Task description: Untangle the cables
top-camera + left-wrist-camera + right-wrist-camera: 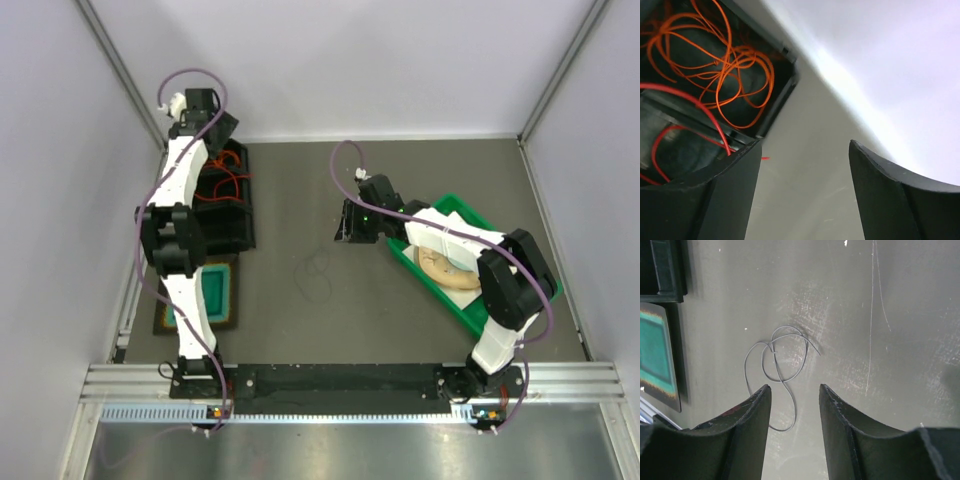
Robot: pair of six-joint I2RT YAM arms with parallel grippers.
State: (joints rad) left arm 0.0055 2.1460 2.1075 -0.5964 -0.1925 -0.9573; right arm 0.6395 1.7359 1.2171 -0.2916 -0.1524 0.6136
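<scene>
L hand (805, 144) spread near cables (725, 60), wrist cam

The left arm (185, 250) and the right arm (510, 285) are each built of white, rounded link shells joined by black joint housings, and along each a thin purple hose (195, 75) is looped from the wrist down towards a black base block (190, 380). A small green light (366, 212) is seen on the black wrist of the right arm. The left gripper (805, 145) and the right gripper (795, 387) are each fitted with two matte black fingers (740, 440), curved on the inner face and tapered to the tip.
</scene>
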